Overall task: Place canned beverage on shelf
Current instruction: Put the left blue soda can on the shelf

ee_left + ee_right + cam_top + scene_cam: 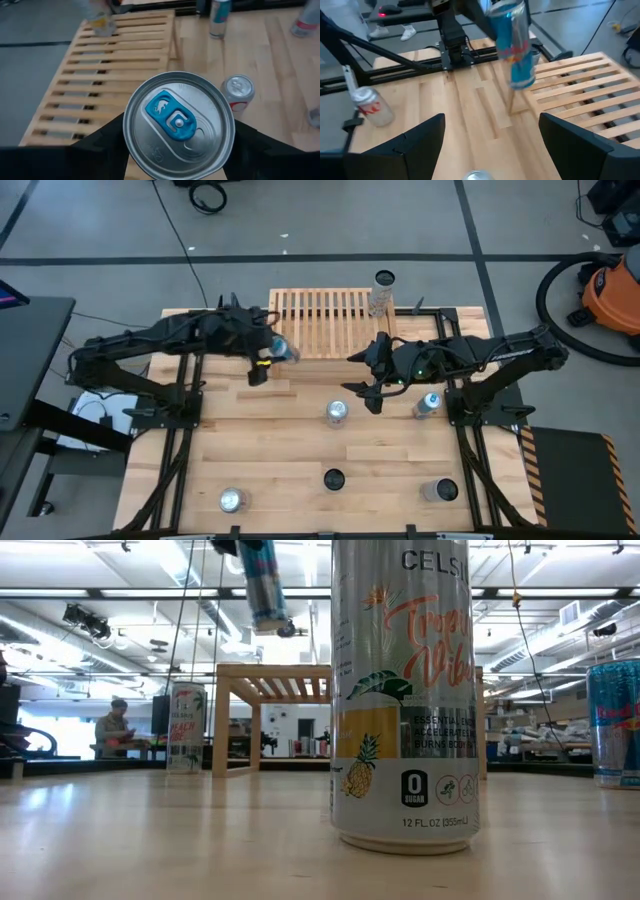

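Note:
A blue canned beverage [516,46] hangs in the air, tilted, beside the near left corner of the wooden slatted shelf [320,320], with my left gripper [272,352] shut on it. The low view shows the can [262,585] high above the table. Another can [382,290] stands on the shelf's far right corner. My right gripper [362,383] hovers open near the shelf's near right corner, with nothing between its fingers. My left gripper pinches the blue can between its two fingers, one on each side of the wall just below the top rim [128,131]. The fingers [100,147] come slanting down from the table's left. The can is lifted clear, its lower end [522,82] hanging tilted below the hold.
Several cans stand on the table: one in the middle [336,412], one by the right arm [428,404], three along the near edge [232,500] [333,479] [440,490]. A tall white can [405,690] fills the low view. A person [113,730] sits far behind the table.

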`<action>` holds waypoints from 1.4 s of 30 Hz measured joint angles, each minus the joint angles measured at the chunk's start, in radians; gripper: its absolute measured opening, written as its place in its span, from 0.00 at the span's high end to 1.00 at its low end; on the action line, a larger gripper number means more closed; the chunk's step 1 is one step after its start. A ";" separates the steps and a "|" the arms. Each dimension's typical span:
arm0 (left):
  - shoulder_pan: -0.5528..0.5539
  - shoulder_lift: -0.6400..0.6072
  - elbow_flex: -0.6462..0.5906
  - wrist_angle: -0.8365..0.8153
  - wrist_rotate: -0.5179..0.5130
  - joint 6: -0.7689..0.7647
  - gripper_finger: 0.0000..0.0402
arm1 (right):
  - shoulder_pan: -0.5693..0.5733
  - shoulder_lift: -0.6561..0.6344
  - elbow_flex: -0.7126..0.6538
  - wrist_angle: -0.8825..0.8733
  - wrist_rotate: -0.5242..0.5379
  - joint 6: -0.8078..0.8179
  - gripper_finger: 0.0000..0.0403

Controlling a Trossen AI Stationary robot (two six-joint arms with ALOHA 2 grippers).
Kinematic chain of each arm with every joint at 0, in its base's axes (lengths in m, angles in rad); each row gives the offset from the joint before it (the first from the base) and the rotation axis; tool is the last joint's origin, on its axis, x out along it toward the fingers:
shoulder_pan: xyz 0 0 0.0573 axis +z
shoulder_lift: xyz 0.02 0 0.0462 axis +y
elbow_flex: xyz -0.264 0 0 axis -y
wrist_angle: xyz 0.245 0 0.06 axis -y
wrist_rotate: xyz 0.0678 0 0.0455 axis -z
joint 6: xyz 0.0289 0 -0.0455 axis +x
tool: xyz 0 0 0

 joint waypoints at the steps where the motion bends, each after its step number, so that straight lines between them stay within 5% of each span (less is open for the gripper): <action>1: 0.011 0.013 0.008 0.007 0.020 0.011 0.39 | -0.006 0.000 0.000 0.000 0.000 -0.018 0.18; 22: 0.273 0.175 0.127 -0.034 0.265 0.187 0.39 | -0.144 0.182 0.000 0.158 0.024 -0.196 0.18; 31: 0.279 0.175 0.127 -0.054 0.269 0.191 0.39 | -0.156 0.234 0.000 0.259 0.050 -0.376 0.15; 42: 0.241 0.175 0.127 -0.048 0.345 0.153 0.39 | -0.186 0.246 0.000 0.338 0.081 -0.350 0.06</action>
